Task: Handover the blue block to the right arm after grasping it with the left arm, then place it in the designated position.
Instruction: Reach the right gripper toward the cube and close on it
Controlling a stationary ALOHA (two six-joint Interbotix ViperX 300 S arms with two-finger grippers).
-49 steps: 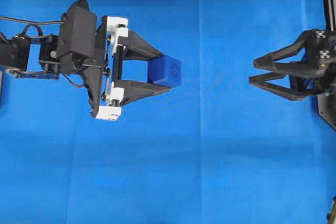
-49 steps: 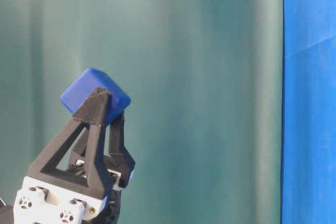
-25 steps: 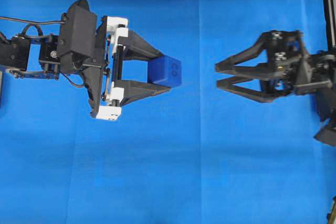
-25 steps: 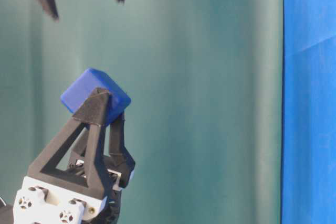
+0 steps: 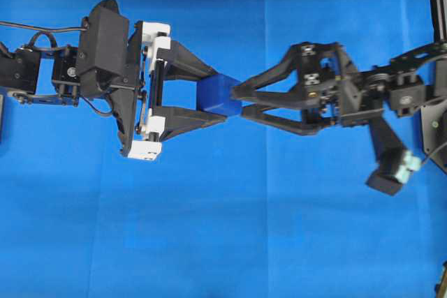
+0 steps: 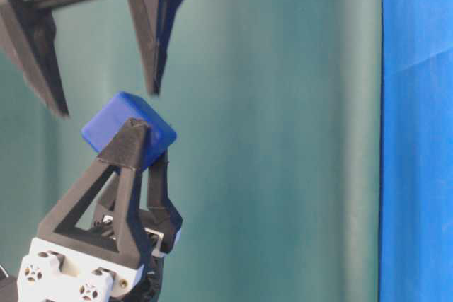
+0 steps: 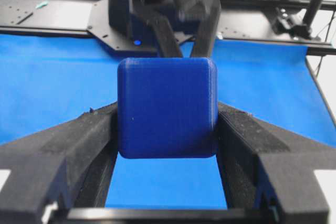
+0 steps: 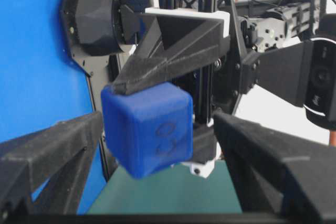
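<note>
The blue block (image 5: pixel 218 95) is held in the air over the blue cloth, pinched between the fingertips of my left gripper (image 5: pixel 225 98), the one on white brackets. It shows in the table-level view (image 6: pixel 117 122), the left wrist view (image 7: pixel 167 107) and the right wrist view (image 8: pixel 147 129). My left gripper (image 7: pixel 167 129) is shut on its two side faces. My right gripper (image 5: pixel 239 100), all black, faces it tip to tip. It is open, with its jaws astride the block's far end (image 6: pixel 106 102) and a gap showing on at least one side (image 8: pixel 157 145).
The blue cloth (image 5: pixel 223 228) covers the table. A black frame (image 5: pixel 436 5) runs along the right edge. The right arm's wrist camera housing (image 5: pixel 391 169) hangs below that arm. A green backdrop (image 6: pixel 283 132) fills the table-level view.
My right gripper has moved left from the right edge to the block, staying open, and its tips now stand around the block. My left gripper and the block have not moved.
</note>
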